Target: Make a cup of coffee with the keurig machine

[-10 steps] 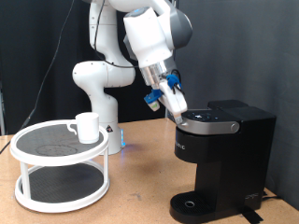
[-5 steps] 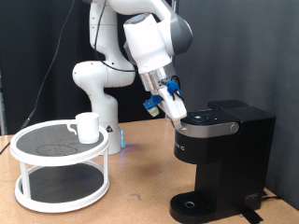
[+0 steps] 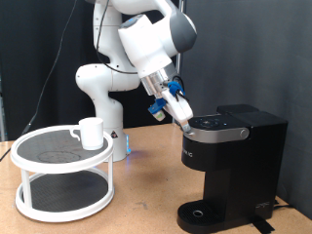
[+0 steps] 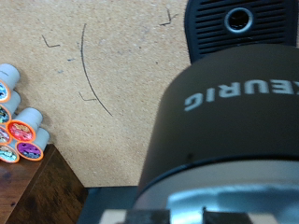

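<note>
The black keurig machine [image 3: 234, 161] stands at the exterior view's right with its lid down. Its round drip tray [image 3: 202, 213] is bare. My gripper [image 3: 182, 114] hangs tilted at the lid's edge on the exterior view's left, just above the silver-ringed top. Nothing shows between its fingers. The white cup [image 3: 91, 132] stands on a round white rack [image 3: 39, 200] at the exterior view's left, far from the gripper. The wrist view looks down the machine's front [image 4: 234, 117] to the drip tray [image 4: 240, 21]; the fingertips show at its bottom edge.
Several small coffee pods [image 4: 21, 131] stand in a cluster on the wooden table [image 4: 103, 56], beside a dark box edge [image 4: 51, 191]. The rack has two tiers. The robot's white base [image 3: 102, 83] stands behind the rack, against a black curtain.
The arm's wrist has swung a little up and towards the exterior view's left. The gripper tip stays near the lid's edge. The cup and the machine have not moved.
</note>
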